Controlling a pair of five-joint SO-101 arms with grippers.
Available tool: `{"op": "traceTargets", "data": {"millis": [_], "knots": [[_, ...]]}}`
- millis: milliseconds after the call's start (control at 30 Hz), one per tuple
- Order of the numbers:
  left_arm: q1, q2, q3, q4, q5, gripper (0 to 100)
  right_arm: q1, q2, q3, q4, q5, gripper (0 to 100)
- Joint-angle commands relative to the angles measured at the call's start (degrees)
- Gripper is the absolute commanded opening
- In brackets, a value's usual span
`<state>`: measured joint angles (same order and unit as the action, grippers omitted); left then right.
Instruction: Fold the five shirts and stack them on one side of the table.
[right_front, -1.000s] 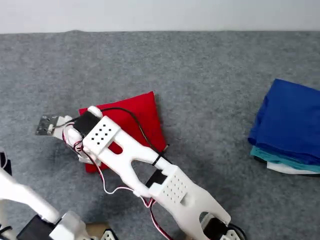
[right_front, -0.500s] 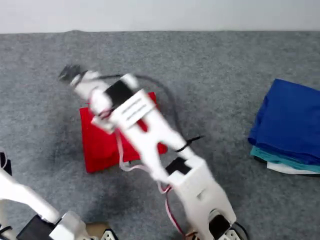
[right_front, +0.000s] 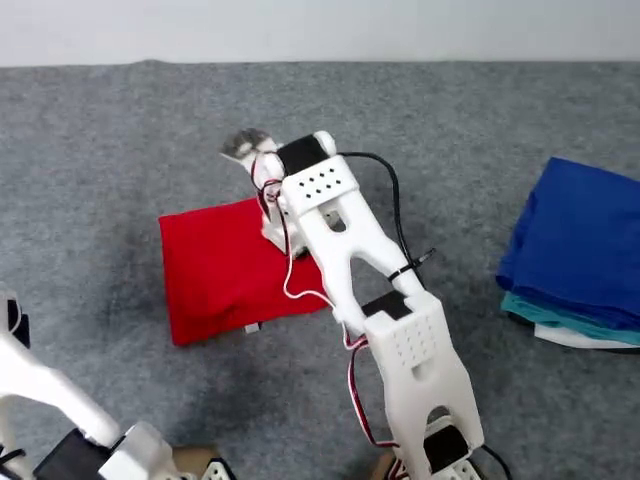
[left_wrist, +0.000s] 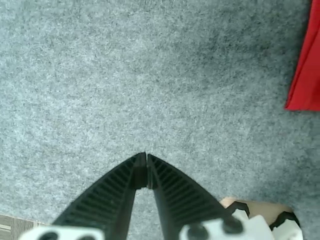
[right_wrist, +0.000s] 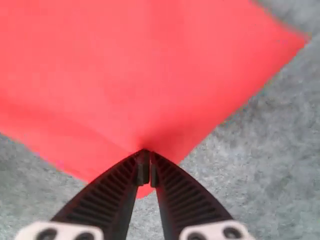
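Red shirt (right_front: 215, 275): soft, light, limp; folded, centre-left on desk (right_front: 440, 140).
Hold: at most a thin pinch of cloth.
Right tool (right_wrist: 144, 159): tips together over the shirt.
Left tool (left_wrist: 146, 160): tips together over bare desk.

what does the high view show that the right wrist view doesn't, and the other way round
High view adds the stack at the right side of the table: blue shirt on top, teal shirt and white shirt beneath, plus the full folded outline of the red shirt. Right wrist view adds a close look at the right gripper, shut, tips together over the red cloth. Shared: the red shirt and the grey table.
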<state>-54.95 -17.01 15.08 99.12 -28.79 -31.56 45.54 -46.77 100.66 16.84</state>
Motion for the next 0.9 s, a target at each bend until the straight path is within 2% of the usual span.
{"op": "traceTargets", "data": {"millis": [0,267,467,667,867], "knots": [[0.4,-2.5,-0.2,-0.4,0.4,1,1.9,-0.7,1.2,2.5,0.5,0.9],[0.4,-2.5,-0.2,-0.4,0.4,1,-2.2,-7.7,18.2,2.3,2.8,0.9],[2.7,-2.5,-0.4,-0.4,0.4,1,-1.4,-14.5,14.4,2.2,3.2,1.1],[11.9,-2.5,-0.6,-0.4,0.5,1,0.9,-20.0,4.6,2.2,3.1,1.1],[27.3,-1.9,-0.5,-0.5,4.6,1,8.3,-27.3,3.3,2.3,3.1,1.1]]}}
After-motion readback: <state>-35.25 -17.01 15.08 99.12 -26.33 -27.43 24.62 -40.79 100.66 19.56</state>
